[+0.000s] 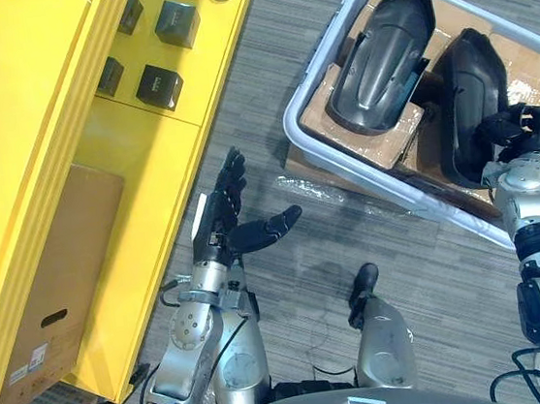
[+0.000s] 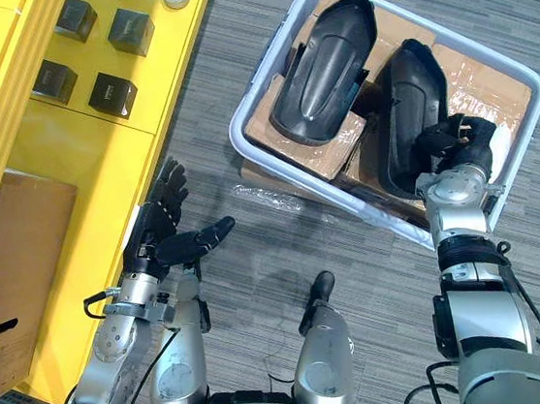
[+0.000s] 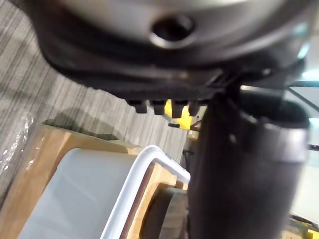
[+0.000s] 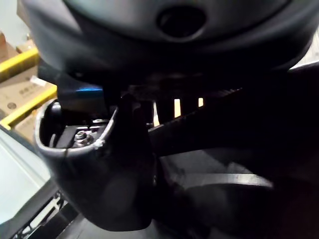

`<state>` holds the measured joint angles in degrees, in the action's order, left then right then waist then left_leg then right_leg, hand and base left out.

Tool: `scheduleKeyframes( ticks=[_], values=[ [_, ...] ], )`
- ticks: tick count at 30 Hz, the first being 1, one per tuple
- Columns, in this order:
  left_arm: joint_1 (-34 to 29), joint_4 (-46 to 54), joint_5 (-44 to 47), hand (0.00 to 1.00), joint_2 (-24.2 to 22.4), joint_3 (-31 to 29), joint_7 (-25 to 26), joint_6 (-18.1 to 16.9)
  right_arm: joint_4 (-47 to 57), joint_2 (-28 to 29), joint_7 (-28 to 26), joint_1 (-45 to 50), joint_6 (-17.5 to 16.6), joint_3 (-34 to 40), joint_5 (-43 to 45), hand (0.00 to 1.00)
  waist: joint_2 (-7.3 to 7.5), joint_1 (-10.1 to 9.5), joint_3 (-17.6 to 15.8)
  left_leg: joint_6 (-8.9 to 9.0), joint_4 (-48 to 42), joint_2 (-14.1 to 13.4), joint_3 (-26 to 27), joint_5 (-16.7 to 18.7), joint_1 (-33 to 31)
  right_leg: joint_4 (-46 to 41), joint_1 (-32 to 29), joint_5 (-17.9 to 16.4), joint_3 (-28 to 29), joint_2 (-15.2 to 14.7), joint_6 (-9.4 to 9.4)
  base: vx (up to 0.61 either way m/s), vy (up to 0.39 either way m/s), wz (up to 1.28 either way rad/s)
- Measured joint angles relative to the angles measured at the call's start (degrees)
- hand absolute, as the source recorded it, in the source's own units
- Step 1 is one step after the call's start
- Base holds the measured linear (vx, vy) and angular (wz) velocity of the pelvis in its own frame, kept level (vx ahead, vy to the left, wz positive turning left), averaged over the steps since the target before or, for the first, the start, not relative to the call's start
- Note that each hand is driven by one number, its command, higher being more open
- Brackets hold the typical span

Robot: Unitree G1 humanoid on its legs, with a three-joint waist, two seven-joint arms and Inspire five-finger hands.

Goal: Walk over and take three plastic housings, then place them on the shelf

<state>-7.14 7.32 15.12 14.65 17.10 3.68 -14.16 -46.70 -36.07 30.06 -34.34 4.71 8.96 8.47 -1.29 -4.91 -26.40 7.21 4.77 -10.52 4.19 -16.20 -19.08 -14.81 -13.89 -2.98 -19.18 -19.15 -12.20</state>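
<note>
Right hand point(image 2: 458, 141) — fingers curled round the right-side plastic housing point(image 2: 414, 98) in the white bin point(image 2: 239, 132) — left hand point(image 2: 157, 236) spread open, lower left.

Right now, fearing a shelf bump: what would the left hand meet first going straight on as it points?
Probably nothing: the left hand points along carpet beside the yellow shelf; depth unclear.

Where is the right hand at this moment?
In the eye views the right hand is on the robot's right, inside the white bin, curled on the edge of the right-hand black housing, beside the other housing.
</note>
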Motion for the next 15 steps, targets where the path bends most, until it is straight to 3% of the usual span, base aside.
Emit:
scheduleKeyframes(
  ticks=[7, 12, 15],
  values=[
    [1.16, 3.59, 0.18, 1.0, -0.02, -0.17, -0.73, -1.92, 11.64, 0.02, 7.13, 5.04, -1.71, 3.04, -8.3, 0.0, 0.01, 0.92, 0.0, 0.01, 0.0, 0.03, 1.34, -0.07, 2.49, 0.07, 1.67, 0.21, 1.11, -0.11, -0.31, 0.01, -0.026, -0.05],
    [4.89, 7.98, 9.86, 1.0, -0.54, 0.15, -8.24, -1.55, 22.25, 0.03, 9.64, 8.03, -6.34, 3.09, -15.89, 0.0, -0.17, 3.13, 0.36, 0.0, 0.07, -0.08, 2.04, 0.26, 4.66, 1.17, 4.09, 0.32, 1.22, 0.16, -0.42, -0.03, -0.023, -0.03],
    [6.54, 7.85, 17.31, 1.0, -2.43, 0.14, -11.86, 4.88, 26.0, 2.42, 9.57, 11.16, -7.57, 3.03, -20.49, 0.0, 0.32, 3.56, 3.88, 0.51, 0.17, -0.14, 2.68, 0.84, 5.63, 2.44, 5.22, 0.58, 1.35, 0.28, -0.65, 0.0, -0.012, -0.05]
  ],
)
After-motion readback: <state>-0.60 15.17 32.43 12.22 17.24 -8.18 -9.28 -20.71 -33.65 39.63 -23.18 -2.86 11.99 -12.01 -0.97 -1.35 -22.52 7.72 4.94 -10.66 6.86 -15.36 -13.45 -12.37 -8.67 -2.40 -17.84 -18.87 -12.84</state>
